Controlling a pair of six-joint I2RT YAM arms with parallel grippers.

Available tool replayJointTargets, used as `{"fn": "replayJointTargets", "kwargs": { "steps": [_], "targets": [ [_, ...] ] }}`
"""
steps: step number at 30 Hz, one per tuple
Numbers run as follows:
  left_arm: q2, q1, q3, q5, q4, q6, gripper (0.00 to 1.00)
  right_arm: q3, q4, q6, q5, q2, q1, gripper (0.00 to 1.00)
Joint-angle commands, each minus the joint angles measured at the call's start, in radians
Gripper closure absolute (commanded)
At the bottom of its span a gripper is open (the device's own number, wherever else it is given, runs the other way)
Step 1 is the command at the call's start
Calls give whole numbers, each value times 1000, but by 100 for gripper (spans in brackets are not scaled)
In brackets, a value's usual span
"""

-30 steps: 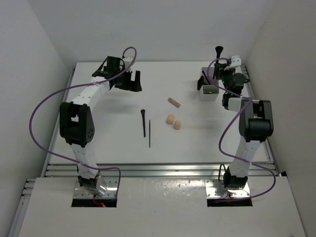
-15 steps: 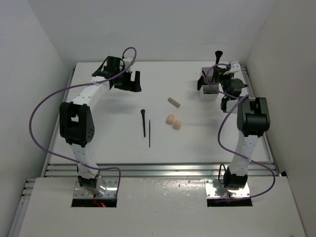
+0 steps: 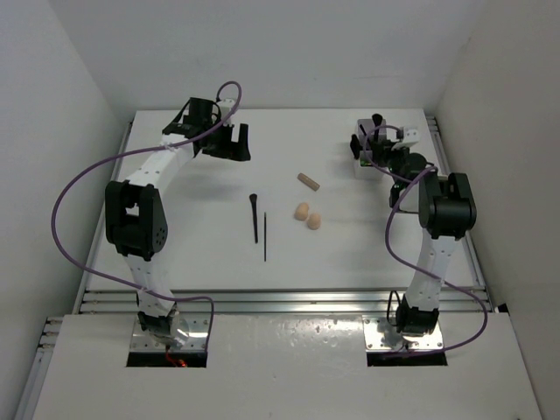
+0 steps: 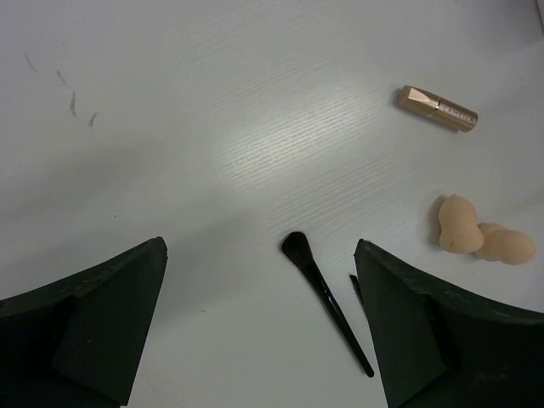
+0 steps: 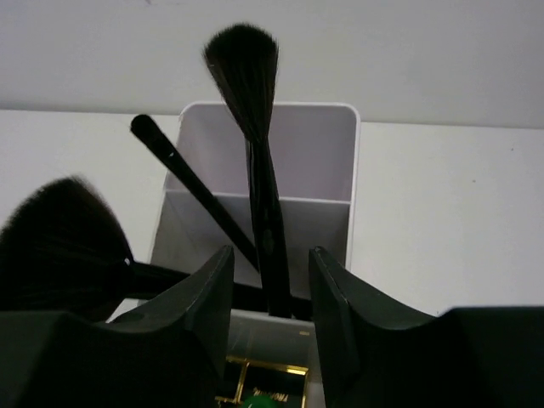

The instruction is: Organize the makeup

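Observation:
A black brush (image 3: 254, 217) and a thin black pencil (image 3: 265, 236) lie mid-table. Right of them sit two beige sponges (image 3: 302, 211) (image 3: 314, 220) and a tan cylinder (image 3: 307, 181). My left gripper (image 3: 232, 144) hangs open at the far left. In its wrist view the brush (image 4: 327, 302), the cylinder (image 4: 438, 109) and a sponge (image 4: 460, 225) lie below it. My right gripper (image 3: 378, 144) is over the white box (image 3: 359, 150). A black brush (image 5: 263, 204) stands in the box (image 5: 327, 170) between the parted jaws (image 5: 270, 255), with a gap on each side.
In the box a thin brush (image 5: 191, 191) leans left and a wide fan brush (image 5: 59, 246) sticks out at the side. A green tube (image 5: 255, 399) shows in the near compartment. White walls close the table at the back and on both sides.
My right gripper came down over the box with the tall brush and its jaws parted, leaving the brush standing in the box. The left arm has not moved.

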Motion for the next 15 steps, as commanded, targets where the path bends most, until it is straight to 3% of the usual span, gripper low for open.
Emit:
{"fn": "replayJointTargets", "kwargs": {
  "steps": [1,11,13,15],
  "targets": [
    [8,2,36,-3,6,-6,1,-36,162,-22,-13,-117,-3,59],
    [-1,2,18,15,-3,-6,1,-216,109,-70,20,-434,32,48],
    [-1,11,8,24,-3,-6,2,-248,-79,-100,-52,-502,71,47],
    [-10,11,-2,24,-3,-6,2,-222,-433,-178,-153,-575,146,44]
  ]
}}
